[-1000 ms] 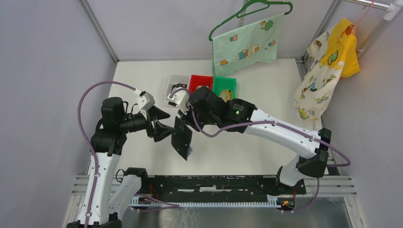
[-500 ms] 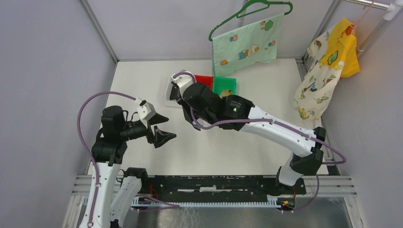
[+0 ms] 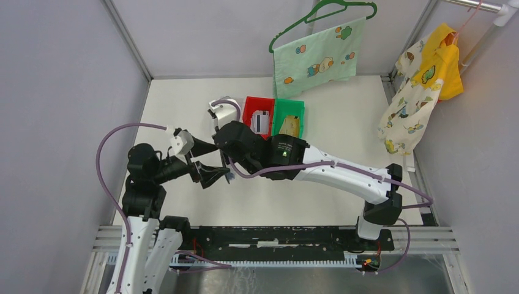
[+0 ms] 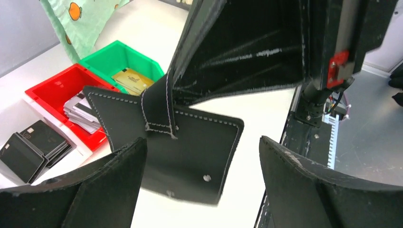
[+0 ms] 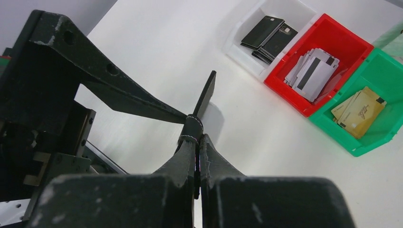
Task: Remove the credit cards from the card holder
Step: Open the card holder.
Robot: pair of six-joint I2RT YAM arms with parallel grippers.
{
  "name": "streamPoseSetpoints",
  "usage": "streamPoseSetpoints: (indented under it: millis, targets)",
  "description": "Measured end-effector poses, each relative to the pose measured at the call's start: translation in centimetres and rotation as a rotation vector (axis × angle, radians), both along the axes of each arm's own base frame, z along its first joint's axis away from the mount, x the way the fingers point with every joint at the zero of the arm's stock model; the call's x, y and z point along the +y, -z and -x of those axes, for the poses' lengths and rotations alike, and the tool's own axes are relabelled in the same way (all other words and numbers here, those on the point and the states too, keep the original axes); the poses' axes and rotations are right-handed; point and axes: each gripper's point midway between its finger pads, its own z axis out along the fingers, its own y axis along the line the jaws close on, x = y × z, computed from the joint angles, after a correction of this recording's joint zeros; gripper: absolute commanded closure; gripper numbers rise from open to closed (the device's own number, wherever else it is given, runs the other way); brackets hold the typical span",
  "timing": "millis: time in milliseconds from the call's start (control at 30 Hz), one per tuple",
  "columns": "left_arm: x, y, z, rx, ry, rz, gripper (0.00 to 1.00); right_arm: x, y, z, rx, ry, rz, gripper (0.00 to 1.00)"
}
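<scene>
Left arm (image 3: 139, 229) and right arm (image 3: 343, 174) both wear white shells on the long links and black housings at the joints. Just behind the left gripper (image 3: 217, 160) there's a white camera block (image 3: 179, 139), with a purple-grey cable (image 3: 104, 150) looping off it. The right gripper (image 5: 197, 142) has matte black, scuffed wedge fingers (image 5: 275, 199). A small red plate (image 4: 338, 66) sits behind those fingers, and a green light (image 3: 284, 155) glows further back.
</scene>
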Motion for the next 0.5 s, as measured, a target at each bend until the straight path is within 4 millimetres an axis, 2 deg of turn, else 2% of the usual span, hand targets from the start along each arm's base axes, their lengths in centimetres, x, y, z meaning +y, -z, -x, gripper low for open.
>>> streamPoseSetpoints:
  millis: [100,400,500]
  targets:
    - [-0.2,-0.2,0.1,0.003,0.005,0.014,0.12,0.5,-0.2,0.4,-0.006,0.015,-0.022,1.00]
    - [-0.8,1.1,-0.8,0.036,-0.033,0.034,0.17,1.5,-1.4,1.1,-0.027,0.062,-0.096,1.00]
    - [-1.2,1.2,-1.0,0.047,-0.044,0.039,0.28,2.1,-1.4,1.4,-0.029,0.063,-0.113,1.00]
